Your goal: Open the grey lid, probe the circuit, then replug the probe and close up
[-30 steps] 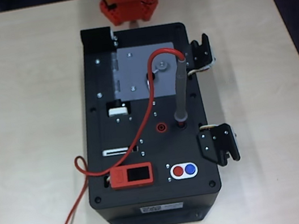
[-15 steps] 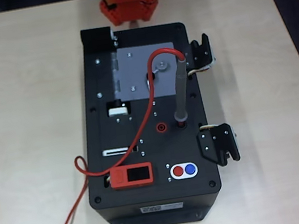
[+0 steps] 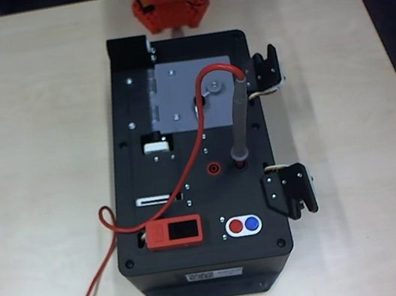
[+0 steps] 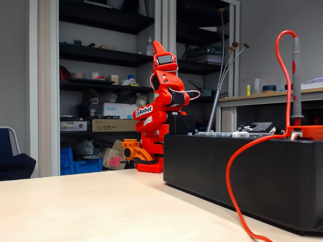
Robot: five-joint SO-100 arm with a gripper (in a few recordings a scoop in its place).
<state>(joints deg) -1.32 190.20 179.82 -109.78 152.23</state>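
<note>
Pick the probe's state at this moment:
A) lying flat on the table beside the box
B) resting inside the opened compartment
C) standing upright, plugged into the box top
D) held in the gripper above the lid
C: the probe stands upright on the black box in the fixed view, its tip seated in the box top in the overhead view, with the grey lid closed flat.

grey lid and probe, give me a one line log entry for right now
grey lid: shut flat | probe: plugged upright in box | arm: folded behind box
</note>
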